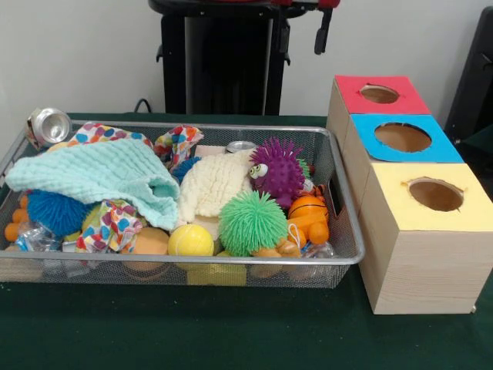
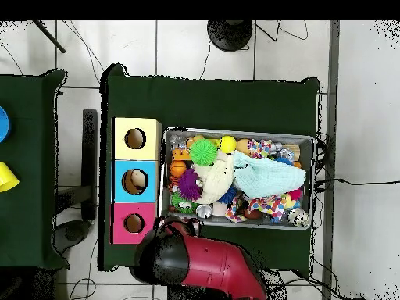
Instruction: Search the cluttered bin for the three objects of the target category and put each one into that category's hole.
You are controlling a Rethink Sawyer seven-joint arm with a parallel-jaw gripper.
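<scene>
Gripper (image 1: 322, 31) parked at frame top (open). Lower centre, cluttered bin (image 1: 192, 266) heaped full. Behind, buried can (image 1: 241, 146) mid-frame, second can (image 1: 48, 123) on upper-left rim. Blue hole (image 1: 403, 137) right. Likely to snag teal cloth (image 1: 100, 177) while digging, dragging clutter out.

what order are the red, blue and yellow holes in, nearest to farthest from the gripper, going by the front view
The gripper hangs at the picture's top edge, above the far side of the table.
1. red-surround hole: farthest back, just below and right of it.
2. blue-surround hole: middle of the row.
3. yellow-surround hole: front of the row, nearest the camera.
</scene>
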